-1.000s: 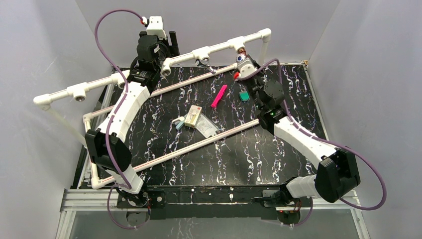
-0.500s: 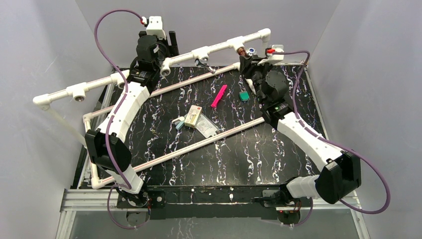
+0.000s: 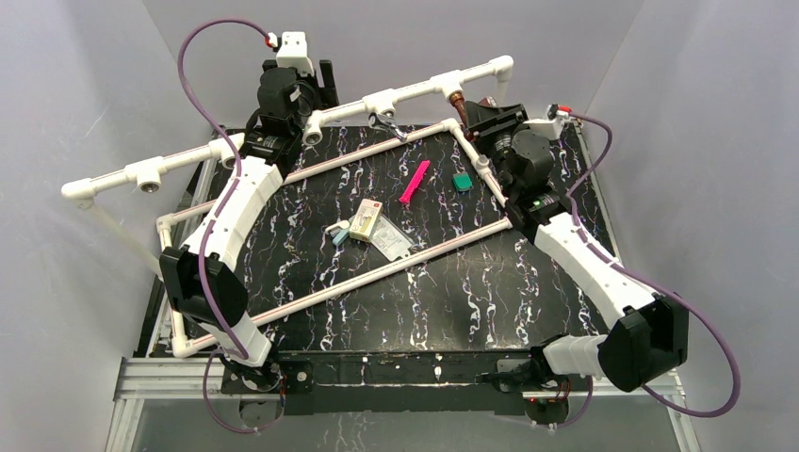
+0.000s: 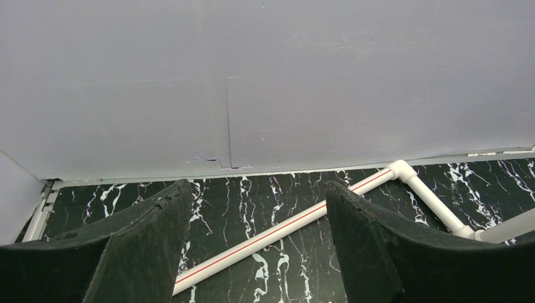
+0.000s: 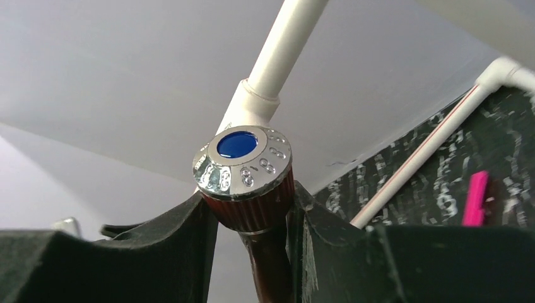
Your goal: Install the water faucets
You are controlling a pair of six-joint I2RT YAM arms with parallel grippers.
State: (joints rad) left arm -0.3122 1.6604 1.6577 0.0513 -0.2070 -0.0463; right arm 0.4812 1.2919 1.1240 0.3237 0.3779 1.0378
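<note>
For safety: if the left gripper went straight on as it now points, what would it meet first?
Probably the grey back wall, passing over the white pipe; depth is unclear. The left gripper is open, empty.

Between the right gripper's [image 5: 252,214] black jaws, the reddish-brown faucet [image 5: 243,167] is showing a chrome cap with a blue disc. Right of them, a pink strip [image 5: 474,199] is lying on the table [image 5: 451,167], black marble veined white. Beyond the left gripper's [image 4: 258,189] black jaws, a white pipe [image 4: 277,230] is carrying a red stripe.
</note>
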